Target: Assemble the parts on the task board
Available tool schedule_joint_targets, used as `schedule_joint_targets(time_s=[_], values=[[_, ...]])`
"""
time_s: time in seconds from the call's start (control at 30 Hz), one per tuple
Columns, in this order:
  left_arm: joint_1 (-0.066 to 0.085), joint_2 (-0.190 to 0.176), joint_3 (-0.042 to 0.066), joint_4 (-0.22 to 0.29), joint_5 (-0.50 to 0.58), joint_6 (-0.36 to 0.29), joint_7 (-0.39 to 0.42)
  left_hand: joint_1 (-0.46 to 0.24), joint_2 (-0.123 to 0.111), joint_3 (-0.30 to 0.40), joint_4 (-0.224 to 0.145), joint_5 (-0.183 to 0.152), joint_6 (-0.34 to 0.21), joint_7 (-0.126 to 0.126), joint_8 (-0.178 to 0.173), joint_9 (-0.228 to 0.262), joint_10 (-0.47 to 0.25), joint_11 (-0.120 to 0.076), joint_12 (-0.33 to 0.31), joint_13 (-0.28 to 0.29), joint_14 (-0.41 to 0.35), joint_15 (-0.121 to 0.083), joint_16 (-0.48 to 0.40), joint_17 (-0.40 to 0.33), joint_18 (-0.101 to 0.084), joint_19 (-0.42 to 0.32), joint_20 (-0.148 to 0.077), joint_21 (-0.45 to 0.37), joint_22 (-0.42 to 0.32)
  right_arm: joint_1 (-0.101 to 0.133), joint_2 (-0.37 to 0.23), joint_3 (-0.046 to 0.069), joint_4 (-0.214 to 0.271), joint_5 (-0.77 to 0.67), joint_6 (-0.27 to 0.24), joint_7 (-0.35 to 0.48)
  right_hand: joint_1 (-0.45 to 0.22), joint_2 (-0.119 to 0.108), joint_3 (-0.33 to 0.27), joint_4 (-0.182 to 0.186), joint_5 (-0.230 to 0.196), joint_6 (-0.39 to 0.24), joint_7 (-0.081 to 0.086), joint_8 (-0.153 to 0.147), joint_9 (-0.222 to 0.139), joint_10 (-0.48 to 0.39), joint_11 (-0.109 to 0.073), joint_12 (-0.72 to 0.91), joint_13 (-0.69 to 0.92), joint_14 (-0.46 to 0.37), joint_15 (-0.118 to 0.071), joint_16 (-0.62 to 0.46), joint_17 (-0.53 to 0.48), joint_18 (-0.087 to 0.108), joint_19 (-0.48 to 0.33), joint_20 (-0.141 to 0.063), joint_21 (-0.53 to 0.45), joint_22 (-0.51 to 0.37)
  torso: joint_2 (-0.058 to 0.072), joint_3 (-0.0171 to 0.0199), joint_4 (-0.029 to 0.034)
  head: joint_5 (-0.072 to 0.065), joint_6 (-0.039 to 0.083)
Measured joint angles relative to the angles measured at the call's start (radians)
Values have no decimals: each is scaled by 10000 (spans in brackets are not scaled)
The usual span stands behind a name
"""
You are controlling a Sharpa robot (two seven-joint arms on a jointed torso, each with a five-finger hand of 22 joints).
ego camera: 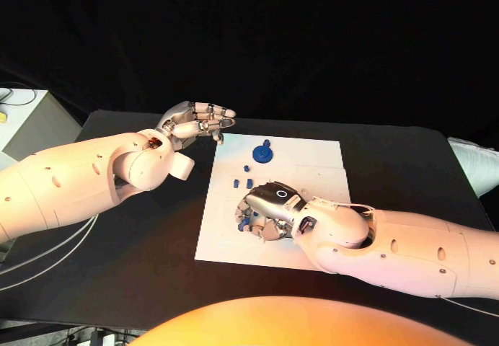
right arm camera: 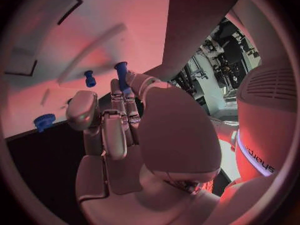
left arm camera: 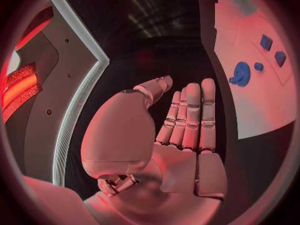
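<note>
- The white board (ego camera: 312, 162) lay in the middle of the black table (ego camera: 416, 166), its long side running away from the robot.
- A blue gear (ego camera: 264, 153) sat on the far part of the board; in the left wrist view the same gear (left arm camera: 242, 73) showed beside a small round blue piece (left arm camera: 259, 66) and two blue blocks (left arm camera: 266, 42).
- A few small blue pieces (ego camera: 247, 171) stood in a loose row near the board's middle, just beyond the right hand.
- The left hand (ego camera: 195, 120) hovered off the board's far left corner, above the black table, holding nothing; its fingers (left arm camera: 190, 115) lay straight and side by side with the thumb apart.
- The right hand (ego camera: 268, 209) was held well above the near-left part of the board, palm turned downward, fingers curled toward the surface.
- In the right wrist view a blue peg (right arm camera: 121, 75) showed just at the fingertips (right arm camera: 119, 92), with a shorter blue peg (right arm camera: 90, 78) beside it and a blue knurled wheel (right arm camera: 44, 121) farther off.
- I could not tell whether the right hand actually gripped the peg or only touched it.
- Dark lettering (right arm camera: 259, 159) ran along the robot's body in the right wrist view; it was too bent and cut off to read surely.
</note>
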Motion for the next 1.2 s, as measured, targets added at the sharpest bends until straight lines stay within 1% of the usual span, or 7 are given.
schedule_joint_targets(time_s=[0.37,0.6,0.7,0.97,1.03,1.1,1.2], values=[[0,-6,2,13,0,-1,-7,0,0,0,0,0,0,0,0,0,1,0,-1,0,0,0,0,0,0,0,0,0,0,-24,258,1,-132,-121,186,-112,-255,145,-76,-81,319,-26,22,-21,41,-1,0,-30,268,13,14,0,-149,-2,-130,-16,-240,-130,6,-1,3,-35,0],[0,1,-2,13,-1,-2,-12,0,0,0,0,0,0,-1,0,0,1,0,-1,0,0,0,0,-2,0,0,0,0,1,-26,311,-15,-111,-134,222,-156,-987,-34,707,-1203,1228,-835,299,-303,-8,-234,-234,-672,183,27,177,-121,-382,-1,-382,195,-759,-398,2,3,-6,-40,0],[0,1,-2,13,-1,-3,-15,0,0,0,0,0,1,0,0,0,1,0,-1,0,0,0,0,-8,0,0,0,0,1,-34,303,-25,-95,-104,200,-144,-1235,-179,812,-1310,1393,-1117,392,-449,-70,-471,-246,-865,63,14,297,-193,-552,-2,-493,307,-1070,-592,-3,6,-10,-42,0],[0,-1,1,11,-1,-5,-25,0,0,-19,18,0,-21,-22,0,-8,-22,23,-1,5,0,0,0,-8,0,22,22,0,-6,-78,227,-73,-61,2,107,-78,-1566,-367,430,-1292,1296,-1641,457,-712,-172,-1519,-31,-913,-382,34,433,-423,-1012,2,-835,462,-1998,-1208,-8,7,-12,-64,0],[1,-3,2,10,-1,-5,-29,0,0,-28,28,0,-35,-35,0,-8,-37,38,-1,9,0,0,0,-8,1,38,38,0,-12,-78,200,-73,-61,33,35,-65,-1515,-415,145,-1330,1244,-1864,519,-833,-215,-1976,37,-903,-512,-25,516,-660,-1477,237,-1139,519,-2681,-1667,-8,7,-12,-69,0],[1,-4,2,10,-1,-5,-33,0,0,-28,28,0,-34,-35,0,-8,-37,38,-1,9,0,0,0,-8,0,38,38,0,-12,-78,182,-73,-61,63,-40,-50,-1513,-413,-245,-1350,1188,-2069,528,-929,-261,-2342,60,-780,-586,-135,589,-839,-1832,238,-1376,543,-3250,-2041,-8,6,-12,-76,0],[1,-5,2,10,-1,-5,-37,0,0,-28,28,0,-34,-35,0,-8,-37,38,-1,9,0,0,0,-8,0,37,38,0,-12,-77,160,-73,-57,113,-177,-25,-1235,-144,-1068,-1289,1188,-2208,534,-967,-298,-2773,99,-459,-623,-304,572,-996,-2155,373,-1568,624,-3873,-2444,-8,6,-9,-86,0]])
